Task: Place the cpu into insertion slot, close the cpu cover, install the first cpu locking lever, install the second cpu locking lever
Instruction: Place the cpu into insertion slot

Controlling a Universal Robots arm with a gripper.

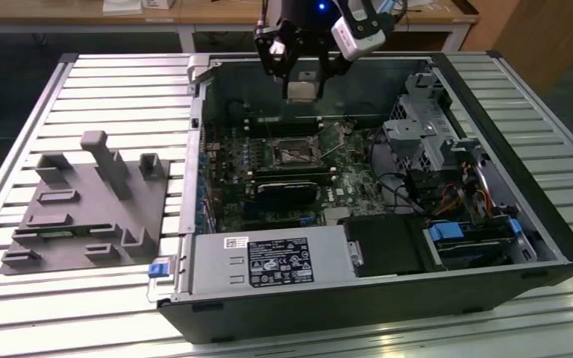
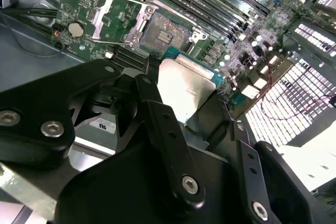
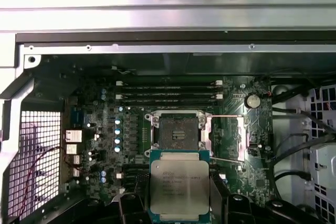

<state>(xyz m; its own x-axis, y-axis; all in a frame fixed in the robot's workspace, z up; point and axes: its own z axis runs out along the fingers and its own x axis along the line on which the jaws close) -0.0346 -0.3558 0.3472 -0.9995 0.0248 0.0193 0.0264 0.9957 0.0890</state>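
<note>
Gripper (image 1: 301, 82) clamps the cpu (image 3: 179, 187) by 2 edges, raised above the motherboard (image 3: 94, 145) and apart from the open insertion slot (image 3: 176, 132); seating it well likely needs a level, square, gentle descent

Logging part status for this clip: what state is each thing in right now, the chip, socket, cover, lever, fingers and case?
cpu: gripped, held in the air, not seated.
insertion slot: empty, uncovered.
cpu cover: swung open.
locking lever: unlatched.
gripper: fingers shut on the cpu.
computer case: lying flat, side open.
</note>
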